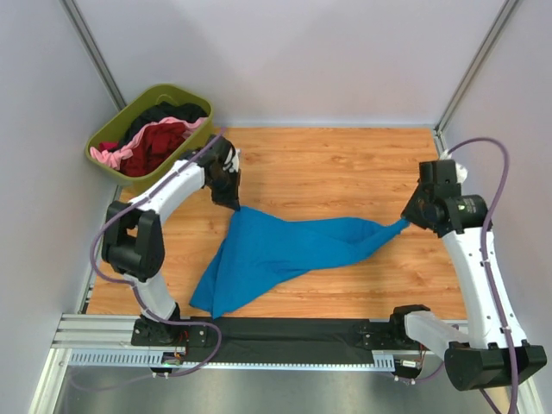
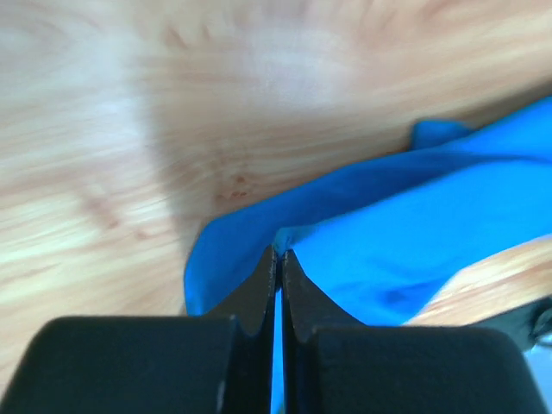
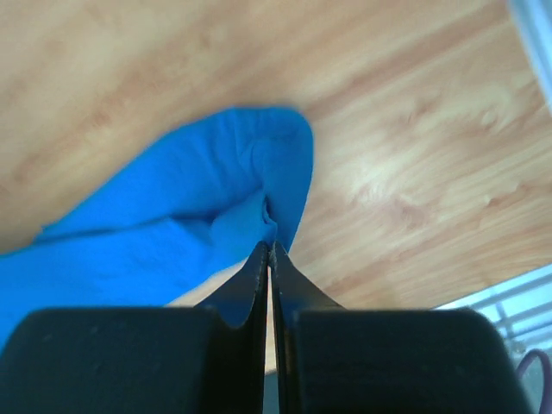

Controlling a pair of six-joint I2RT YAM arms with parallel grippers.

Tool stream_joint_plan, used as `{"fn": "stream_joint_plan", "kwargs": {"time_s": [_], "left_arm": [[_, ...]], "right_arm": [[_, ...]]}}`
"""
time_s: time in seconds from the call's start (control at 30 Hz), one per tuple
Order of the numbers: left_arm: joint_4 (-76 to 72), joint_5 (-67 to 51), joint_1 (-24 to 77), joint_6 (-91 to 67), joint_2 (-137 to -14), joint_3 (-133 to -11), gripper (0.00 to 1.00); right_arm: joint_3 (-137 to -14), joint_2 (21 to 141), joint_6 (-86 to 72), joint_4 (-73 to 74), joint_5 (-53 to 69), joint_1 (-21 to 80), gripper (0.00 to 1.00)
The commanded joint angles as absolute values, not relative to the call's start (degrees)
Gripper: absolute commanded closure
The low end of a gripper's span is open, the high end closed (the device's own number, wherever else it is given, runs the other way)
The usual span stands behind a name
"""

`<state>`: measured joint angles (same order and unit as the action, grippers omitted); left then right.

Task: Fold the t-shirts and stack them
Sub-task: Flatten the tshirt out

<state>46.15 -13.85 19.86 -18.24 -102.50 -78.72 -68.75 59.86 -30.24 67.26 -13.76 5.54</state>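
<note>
A bright blue t-shirt [image 1: 276, 250] lies stretched across the wooden table, drawn out into a thin tail at the right. My left gripper [image 1: 231, 205] is shut on its upper left edge; in the left wrist view that gripper [image 2: 279, 252] pinches a fold of blue cloth [image 2: 405, 250]. At the right end of the shirt my right gripper [image 1: 405, 222] is shut on the tail, and in the right wrist view the same gripper [image 3: 270, 247] holds a bunched blue tip [image 3: 216, 190]. More t-shirts, dark red [image 1: 164, 142], pink and black, lie heaped in the tub.
An olive-green plastic tub [image 1: 194, 98] stands at the back left corner, just behind the left arm. Grey walls close the table on three sides. A black mat [image 1: 293, 329] and a metal rail run along the near edge by the arm bases.
</note>
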Motion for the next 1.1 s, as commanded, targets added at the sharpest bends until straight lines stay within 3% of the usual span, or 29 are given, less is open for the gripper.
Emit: {"fn": "stream_joint_plan", "kwargs": {"time_s": [0.0, 0.13, 0.3, 0.63, 1.07], "left_arm": [[52.81, -3.73, 21.44, -24.16, -89.67, -89.89, 1.00], [58.18, 7.26, 23.55, -29.17, -82.54, -99.83, 1.00], [63.63, 12.13, 24.78, -34.27, -74.63, -109.33, 1.00], [62.67, 7.57, 24.87, -38.50, -61.27, -116.53, 1.00], [61.17, -4.48, 24.79, -44.38, -58.62, -123.22, 1.00]], "right_arm": [[-82.94, 61.50, -30.24, 65.03, -23.17, 5.45, 1.00], [-98.94, 65.64, -29.71, 65.31, -27.24, 5.45, 1.00], [-115.74, 67.24, -26.99, 63.99, -34.36, 5.36, 1.00], [-121.99, 57.23, -23.47, 58.01, -38.58, 5.45, 1.00], [-128.59, 45.62, -23.82, 54.59, -39.81, 5.36, 1.00]]}}
